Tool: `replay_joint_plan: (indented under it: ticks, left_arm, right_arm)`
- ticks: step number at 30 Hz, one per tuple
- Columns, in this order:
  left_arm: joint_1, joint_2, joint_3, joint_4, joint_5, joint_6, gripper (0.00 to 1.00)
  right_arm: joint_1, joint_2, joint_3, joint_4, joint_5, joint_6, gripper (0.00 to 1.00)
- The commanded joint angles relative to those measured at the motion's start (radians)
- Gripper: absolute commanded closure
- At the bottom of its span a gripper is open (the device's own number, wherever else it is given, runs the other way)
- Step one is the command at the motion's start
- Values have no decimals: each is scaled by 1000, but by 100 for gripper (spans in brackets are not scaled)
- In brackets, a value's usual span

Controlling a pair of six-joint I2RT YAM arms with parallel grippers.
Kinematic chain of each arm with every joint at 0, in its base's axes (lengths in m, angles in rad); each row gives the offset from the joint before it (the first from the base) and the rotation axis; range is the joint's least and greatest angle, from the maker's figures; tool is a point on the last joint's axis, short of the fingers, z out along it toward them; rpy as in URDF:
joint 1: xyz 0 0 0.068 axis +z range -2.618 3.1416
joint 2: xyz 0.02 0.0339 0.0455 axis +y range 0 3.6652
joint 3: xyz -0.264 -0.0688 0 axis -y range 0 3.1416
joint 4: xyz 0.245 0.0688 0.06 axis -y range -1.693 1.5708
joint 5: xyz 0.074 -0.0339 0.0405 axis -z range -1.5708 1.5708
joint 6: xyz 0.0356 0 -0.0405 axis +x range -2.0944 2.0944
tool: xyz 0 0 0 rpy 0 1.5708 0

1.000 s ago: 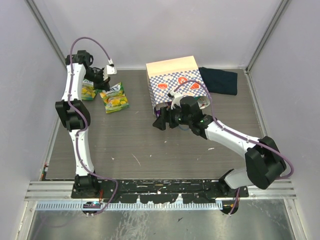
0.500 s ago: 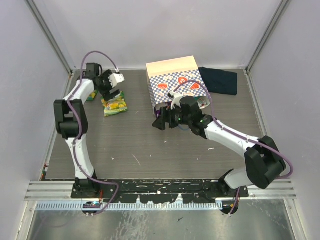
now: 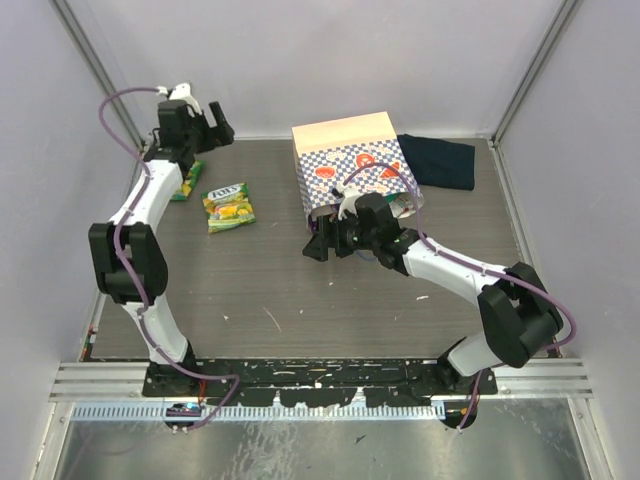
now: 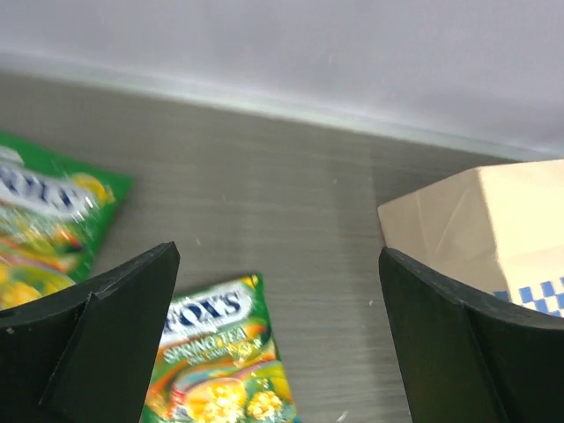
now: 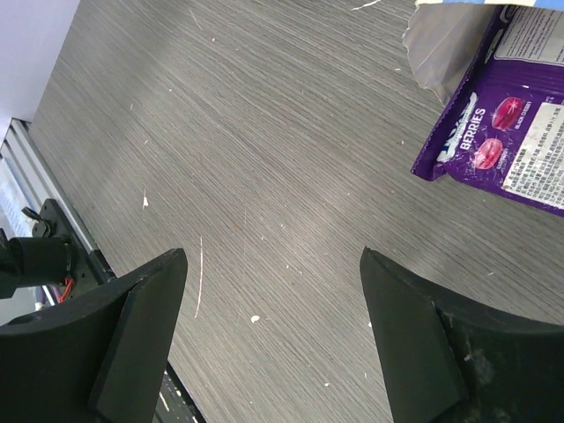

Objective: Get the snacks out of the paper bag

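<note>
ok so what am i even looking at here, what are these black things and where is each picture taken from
Two robot arms are bolted at the near edge of a table. The wide picture looks down from above; the other two come from cameras on each wrist, so the black wedges are that arm's own fingers. The left gripper and right gripper are both open and hold nothing. On the table lie a paper bag, a green-yellow candy pouch, a second green pouch, a navy cloth, and a purple pouch poking from the bag's mouth.
</note>
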Motion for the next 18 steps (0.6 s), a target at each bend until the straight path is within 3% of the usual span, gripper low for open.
replay_joint_plan:
  ticks: [1,5,18]
  left_arm:
    - [-11,129,8,-185,-130,-198,2]
    - [-14,202,66,-336,-122,-205,2]
    - [-89,-31,-260,-361,-322,-231,2]
  right_arm:
    - [-1,-25,34,46,-14,-3,15]
    - [-1,-29,21,53,-12,1,15]
    - [-1,-18,3,61,-25,3,14]
